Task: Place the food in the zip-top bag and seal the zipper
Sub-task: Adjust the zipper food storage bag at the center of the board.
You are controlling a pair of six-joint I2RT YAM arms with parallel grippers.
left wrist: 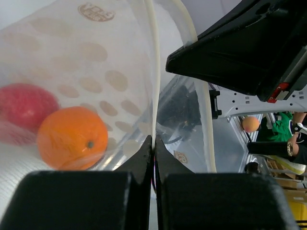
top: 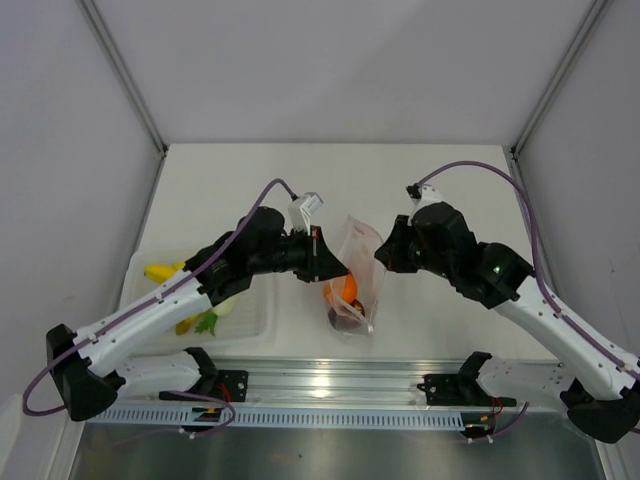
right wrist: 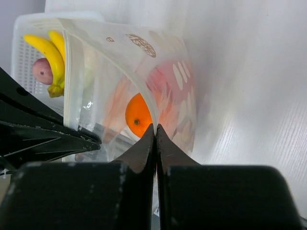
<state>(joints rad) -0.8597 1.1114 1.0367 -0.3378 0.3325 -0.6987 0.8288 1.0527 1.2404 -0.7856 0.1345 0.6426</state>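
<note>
A small clear zip-top bag (top: 358, 262) is held up off the white desk (top: 450, 180), stretched between two robot claws with its mouth spread. The film is thin, crinkly and very light. It is probably slippery and quick to fold or slide out of a pinch. The only stiffer part looks to be the zipper (left wrist: 154, 72), a pale strip along the mouth, so the rim at that strip seems the best place to take hold, one side for each claw. The left claw (left wrist: 153, 143) is clenched, its jaws pressed together on one rim right at the strip, with the bag's belly just beyond its tips. The right claw (right wrist: 154, 132) is also clenched, nipping the opposite rim. In the bag's belly, beyond both claws' tips, lie the orange one (left wrist: 72, 138) and a red fruit (left wrist: 26, 108), likely enough weight to keep the bottom down. Behind the left claw, apart from the bag, a shallow tray (top: 258, 335) holds the yellow banana (top: 160, 270) and the white radish (top: 228, 305), not yet bagged.
</note>
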